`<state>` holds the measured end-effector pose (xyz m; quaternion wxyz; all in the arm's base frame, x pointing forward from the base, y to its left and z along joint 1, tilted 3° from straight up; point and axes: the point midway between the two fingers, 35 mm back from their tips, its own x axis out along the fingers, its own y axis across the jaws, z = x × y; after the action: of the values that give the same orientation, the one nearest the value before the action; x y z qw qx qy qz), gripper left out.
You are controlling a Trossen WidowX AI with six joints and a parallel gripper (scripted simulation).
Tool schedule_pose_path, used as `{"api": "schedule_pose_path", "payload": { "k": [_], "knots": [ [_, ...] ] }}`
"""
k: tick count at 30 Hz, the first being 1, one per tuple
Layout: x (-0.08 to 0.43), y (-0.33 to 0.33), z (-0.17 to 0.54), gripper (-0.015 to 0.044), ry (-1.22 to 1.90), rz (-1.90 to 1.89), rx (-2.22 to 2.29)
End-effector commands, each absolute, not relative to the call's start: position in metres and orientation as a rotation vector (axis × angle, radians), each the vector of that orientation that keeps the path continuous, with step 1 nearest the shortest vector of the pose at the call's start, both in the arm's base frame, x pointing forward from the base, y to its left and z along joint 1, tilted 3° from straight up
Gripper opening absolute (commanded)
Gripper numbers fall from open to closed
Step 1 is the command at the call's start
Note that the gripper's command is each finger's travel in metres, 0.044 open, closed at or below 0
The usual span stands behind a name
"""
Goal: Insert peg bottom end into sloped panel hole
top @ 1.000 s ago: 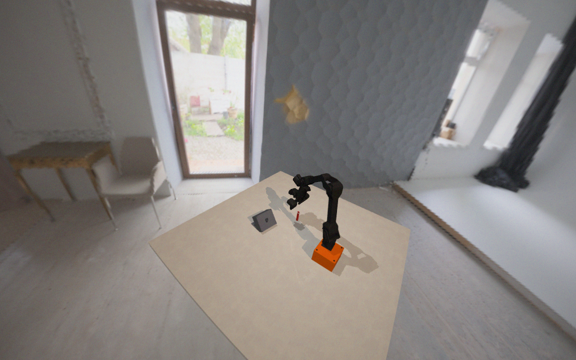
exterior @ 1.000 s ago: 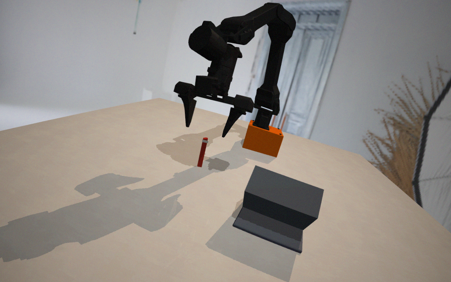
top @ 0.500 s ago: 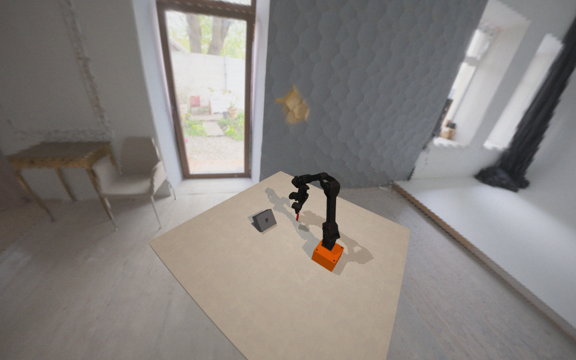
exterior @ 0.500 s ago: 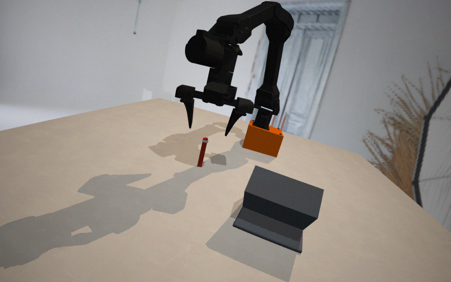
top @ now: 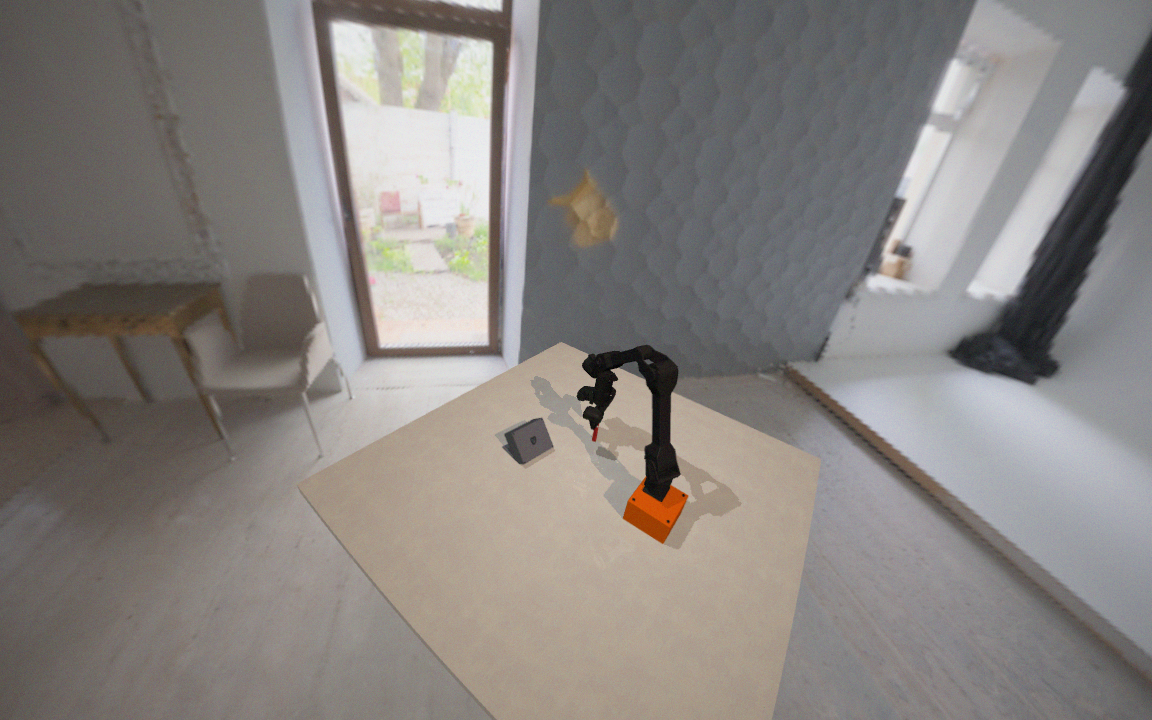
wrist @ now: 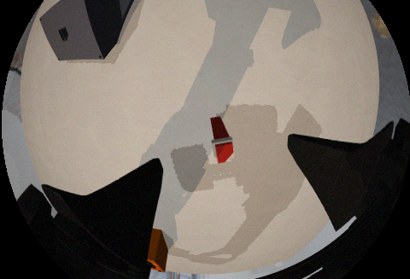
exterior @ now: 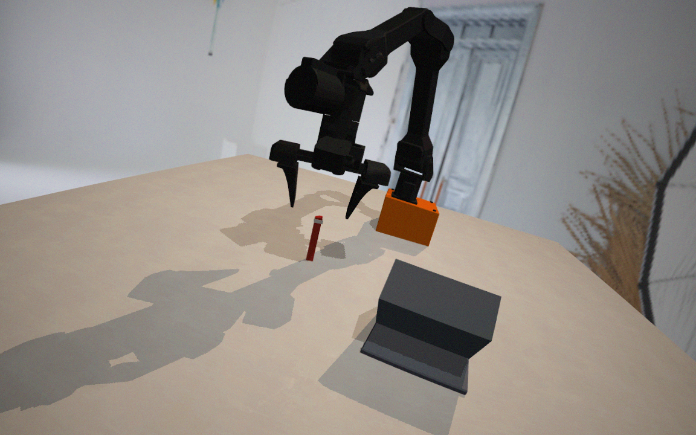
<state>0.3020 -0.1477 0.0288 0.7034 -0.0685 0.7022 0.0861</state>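
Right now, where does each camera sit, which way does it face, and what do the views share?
Top: high above the tabletop, angled down; shows the whole arm and orange base.
Exterior: low, off the sloped panel's back side, facing the base; shows the whole arm.
Wrist: on the gripper, looking down past both fingers at the red peg.
Top and wrist share the panel's hole; exterior misses it.

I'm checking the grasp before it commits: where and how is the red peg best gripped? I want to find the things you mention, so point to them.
Probably by its upper shaft, near the pale band, coming from above: the peg (top: pixel 595 434) (exterior: pixel 313 239) (wrist: pixel 220 130) stands upright and slender, top uncovered, leaving its bottom end free for the hole (top: pixel 533 440) (wrist: pixel 63 34).
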Motion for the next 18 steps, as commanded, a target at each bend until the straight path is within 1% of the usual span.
{"api": "schedule_pose_path", "payload": {
  "k": [1,18],
  "knots": [
    [0.3,-0.147,0.021,0.044,1.569,0.195,-0.157],
    [0.3,-0.147,-0.007,0.044,1.569,0.195,-0.157]
  ]
}}
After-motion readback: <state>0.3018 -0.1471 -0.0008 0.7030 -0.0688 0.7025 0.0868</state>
